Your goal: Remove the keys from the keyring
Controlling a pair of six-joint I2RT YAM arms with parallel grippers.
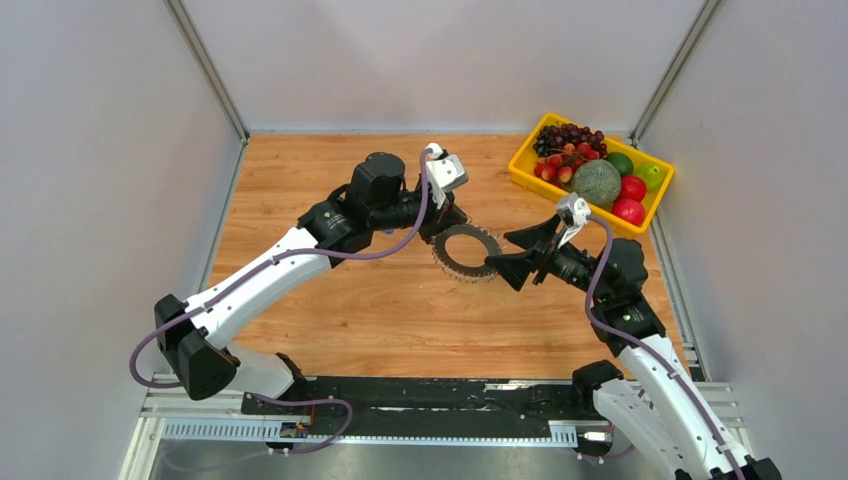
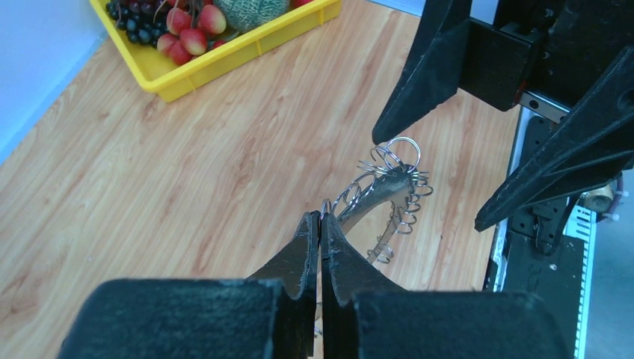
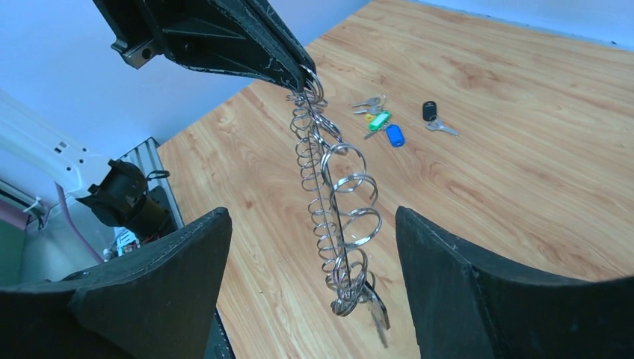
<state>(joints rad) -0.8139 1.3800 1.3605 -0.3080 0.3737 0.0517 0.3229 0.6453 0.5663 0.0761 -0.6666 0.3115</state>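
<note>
Right wrist view: your left end effector (image 3: 301, 69) is clamped on the keyring (image 3: 329, 196), held above the bench (image 3: 523, 157); your right end effector (image 3: 308, 218) stands open astride it. Close off-centre and the hanging key (image 3: 378, 314) may swing clear.

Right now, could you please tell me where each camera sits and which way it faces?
Top external: above and behind the bases, looking down at the table; shows both arms, left gripper and right gripper at the keyring.
Left wrist: on the left arm, facing the right gripper; own shut fingers pinch the keyring.
Right wrist: on the right arm, facing the left gripper; own open fingers flank the keyring, loose keys beyond.
Shared: both wrist views show the keyring and the opposite gripper.
</note>
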